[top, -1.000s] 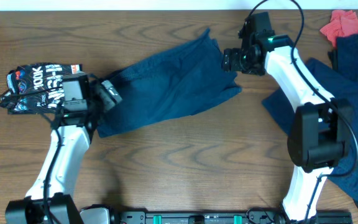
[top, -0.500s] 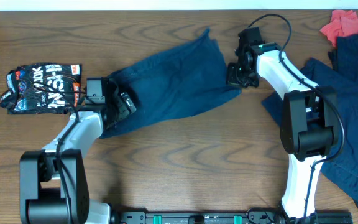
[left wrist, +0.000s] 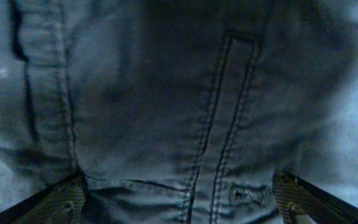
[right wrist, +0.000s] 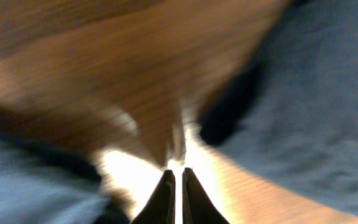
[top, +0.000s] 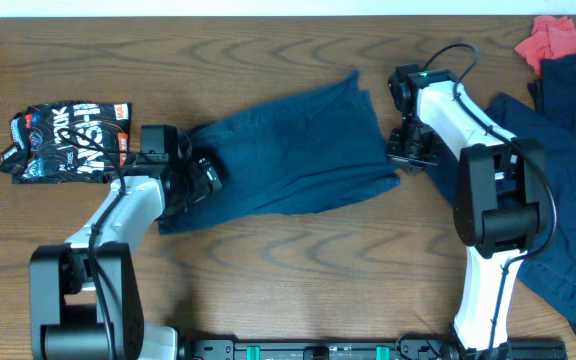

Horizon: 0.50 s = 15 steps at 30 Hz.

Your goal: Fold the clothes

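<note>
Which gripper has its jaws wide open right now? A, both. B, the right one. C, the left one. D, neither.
C: the left gripper has its fingers spread far apart over the navy garment, while the right gripper has its fingers pressed together.

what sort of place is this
Probably a robotics lab workstation for laundry-folding practice: a white left arm and right arm mounted at the edge of a wooden table, a navy garment spread between them, and a heap of clothes on the right.
</note>
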Motion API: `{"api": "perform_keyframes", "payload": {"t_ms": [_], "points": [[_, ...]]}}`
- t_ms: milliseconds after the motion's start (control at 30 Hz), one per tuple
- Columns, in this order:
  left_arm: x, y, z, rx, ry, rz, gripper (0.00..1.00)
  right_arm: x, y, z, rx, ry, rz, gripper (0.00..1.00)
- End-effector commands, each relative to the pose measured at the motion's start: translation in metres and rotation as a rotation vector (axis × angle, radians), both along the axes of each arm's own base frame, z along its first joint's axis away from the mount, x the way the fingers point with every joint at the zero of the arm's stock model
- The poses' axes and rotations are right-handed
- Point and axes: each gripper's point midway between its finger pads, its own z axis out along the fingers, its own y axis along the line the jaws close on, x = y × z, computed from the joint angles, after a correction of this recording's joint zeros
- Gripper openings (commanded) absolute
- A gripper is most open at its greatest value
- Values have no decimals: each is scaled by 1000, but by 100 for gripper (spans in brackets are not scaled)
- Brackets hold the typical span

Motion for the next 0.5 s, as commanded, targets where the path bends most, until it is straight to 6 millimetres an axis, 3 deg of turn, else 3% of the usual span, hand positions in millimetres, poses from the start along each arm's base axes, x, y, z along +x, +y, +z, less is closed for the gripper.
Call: {"api": "perform_keyframes", "payload": {"t_ms": [0, 100, 233, 333, 467], "points": [[-8, 3, 14, -1, -30, -21, 98, 0, -39, 12, -131, -23, -58, 5], [-2, 20, 36, 47, -104, 22, 98, -6, -58, 13, -132, 1, -126, 3], [-2, 35, 53, 56, -154, 72, 98, -6, -65, 18, -86, 3, -110, 2], [-10, 46, 49, 55, -117, 110, 98, 0, -60, 32, -69, -42, -76, 4], [-20, 55, 30, 41, -37, 147, 98, 16, -38, 59, 9, -155, -3, 8]]}}
